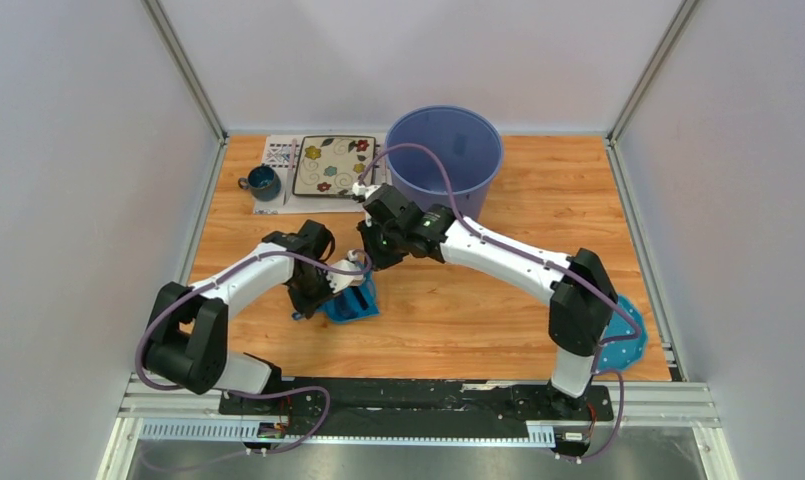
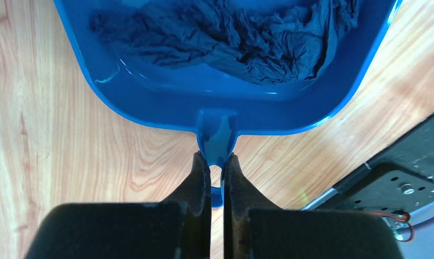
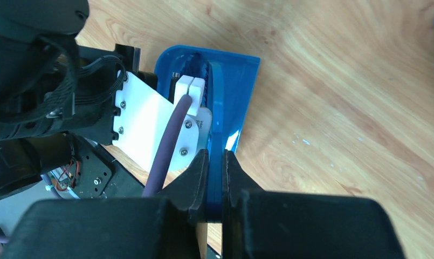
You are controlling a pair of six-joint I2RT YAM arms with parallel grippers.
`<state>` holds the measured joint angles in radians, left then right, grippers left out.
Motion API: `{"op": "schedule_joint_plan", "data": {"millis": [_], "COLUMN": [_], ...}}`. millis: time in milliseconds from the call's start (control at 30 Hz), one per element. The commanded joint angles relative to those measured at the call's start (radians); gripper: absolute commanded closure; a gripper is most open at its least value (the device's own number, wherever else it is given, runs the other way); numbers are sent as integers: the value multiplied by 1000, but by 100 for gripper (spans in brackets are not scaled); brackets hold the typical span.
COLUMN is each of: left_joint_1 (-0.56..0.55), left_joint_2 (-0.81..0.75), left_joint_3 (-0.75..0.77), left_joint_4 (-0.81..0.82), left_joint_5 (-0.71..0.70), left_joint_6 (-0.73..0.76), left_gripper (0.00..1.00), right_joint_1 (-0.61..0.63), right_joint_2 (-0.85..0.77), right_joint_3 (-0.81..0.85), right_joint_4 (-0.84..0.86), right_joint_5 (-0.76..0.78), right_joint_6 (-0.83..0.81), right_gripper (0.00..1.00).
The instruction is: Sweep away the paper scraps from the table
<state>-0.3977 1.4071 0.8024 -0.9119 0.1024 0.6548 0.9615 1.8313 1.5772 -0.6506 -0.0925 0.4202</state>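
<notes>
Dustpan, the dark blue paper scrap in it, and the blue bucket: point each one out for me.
dustpan (image 2: 204,94): left wrist view, bare blue inside, near the handle.
dark blue paper scrap (image 2: 231,38): left wrist view, middle of the crumple.
blue bucket (image 1: 478,180): top external view, outer wall on its right side.

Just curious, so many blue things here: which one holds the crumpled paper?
The flat blue dustpan, gripped by its handle in the left gripper; the tall bucket and small mug stand at the far edge.
</notes>
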Motion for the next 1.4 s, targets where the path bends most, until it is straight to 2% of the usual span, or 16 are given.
{"op": "schedule_joint_plan", "data": {"millis": [0, 200, 300, 433, 533, 700, 933, 1033, 1133, 1300, 1333, 1367], "left_joint_1": [5, 33, 40, 46, 45, 45, 31, -25, -127, -283, -302, -329], "left_joint_2": [-51, -137, -174, -220, -203, -128, 123, 238, 329, 408, 426, 431], "left_joint_3": [38, 60, 112, 196, 319, 622, 1096, 1255, 1336, 1324, 1304, 1282], "left_joint_4": [-13, -41, -70, -61, -70, -94, -67, -44, 25, 272, 371, 436], "left_joint_5": [170, 212, 180, 86, 33, 10, -23, -99, -263, -545, -593, -681], "left_joint_6": [-24, -47, -52, -69, -89, -122, -184, -193, -135, 104, 158, 278], "left_gripper": [100, 100, 100, 100, 100, 100, 100, 100, 100, 100, 100, 100], "right_joint_1": [16, 17, 16, 17, 3, -55, -133, -174, -201, -208, -208, -210], "right_joint_2": [-163, -372, -490, -602, -679, -762, -782, -794, -817, -854, -857, -866], "right_joint_3": [53, 6, -58, -124, -198, -343, -483, -532, -556, -568, -569, -571], "right_joint_4": [-26, -119, -135, -236, -280, -299, -264, -238, -228, -231, -233, -234], "right_joint_5": [140, 338, 337, 307, 310, 304, 295, 261, 254, 247, 246, 244], "right_joint_6": [-20, -89, -119, -132, -110, -67, -57, -52, -46, -40, -37, -35], "right_gripper": [100, 100, 100, 100, 100, 100, 100, 100, 100, 100, 100, 100]}}
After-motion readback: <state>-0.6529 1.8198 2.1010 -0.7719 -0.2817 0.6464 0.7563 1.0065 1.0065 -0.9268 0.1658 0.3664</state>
